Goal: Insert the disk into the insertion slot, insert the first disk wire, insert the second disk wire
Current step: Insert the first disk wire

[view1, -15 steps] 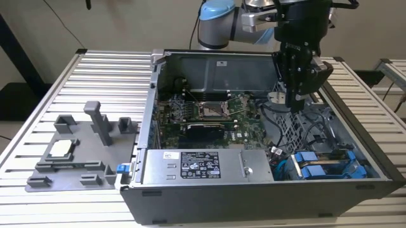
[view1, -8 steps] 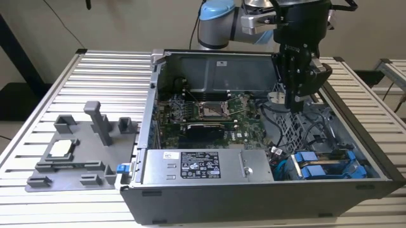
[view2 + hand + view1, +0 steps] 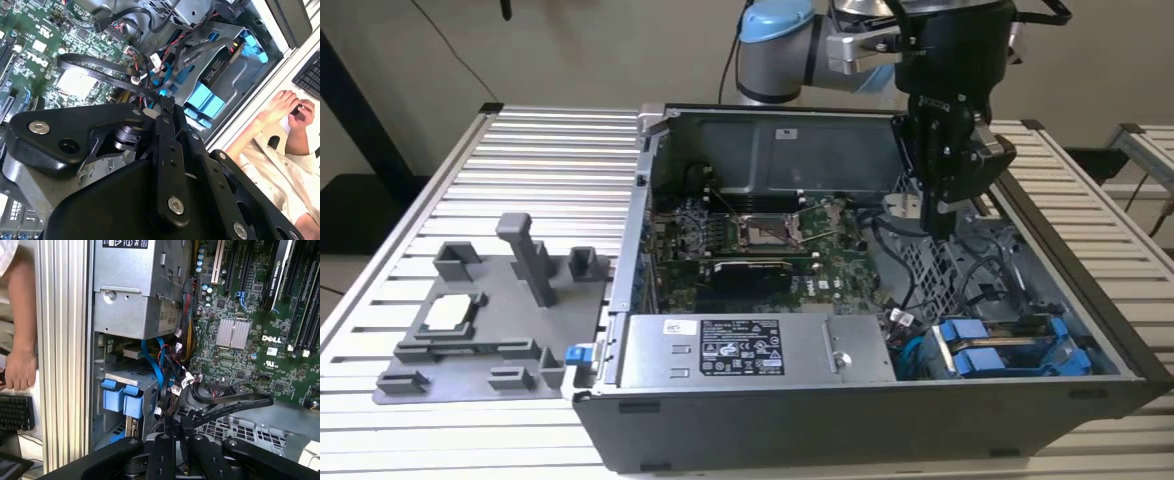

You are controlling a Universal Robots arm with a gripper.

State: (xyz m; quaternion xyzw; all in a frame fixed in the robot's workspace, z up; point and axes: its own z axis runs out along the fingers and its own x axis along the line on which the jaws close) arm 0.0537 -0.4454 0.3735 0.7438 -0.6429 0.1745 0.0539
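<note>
The drive cage with the insertion slot (image 3: pixel 1067 330) sits in the open computer case's near corner, at the exterior view's right. Bright blue bracket tabs (image 3: pixel 985 360) (image 3: pixel 123 399) (image 3: pixel 205 100) of the disk show seated in it. My gripper (image 3: pixel 942 226) reaches down into the case's right part, toward the back, above the perforated panel and away from the cage. Its fingers (image 3: pixel 166 107) (image 3: pixel 170 432) look shut, with their tips among loose wires. A blue wire (image 3: pixel 161 365) and a flat black cable (image 3: pixel 235 402) (image 3: pixel 100 70) run right by the tips. I cannot tell whether a wire is clamped.
The large grey power-supply box (image 3: pixel 720 348) lies along the case's front. The motherboard (image 3: pixel 761 240) covers the left part of the case floor. A grey fixture (image 3: pixel 480 320) stands on the slatted table at the exterior view's left. A person's hand (image 3: pixel 17 372) and a keyboard (image 3: pixel 15 412) are beside the table.
</note>
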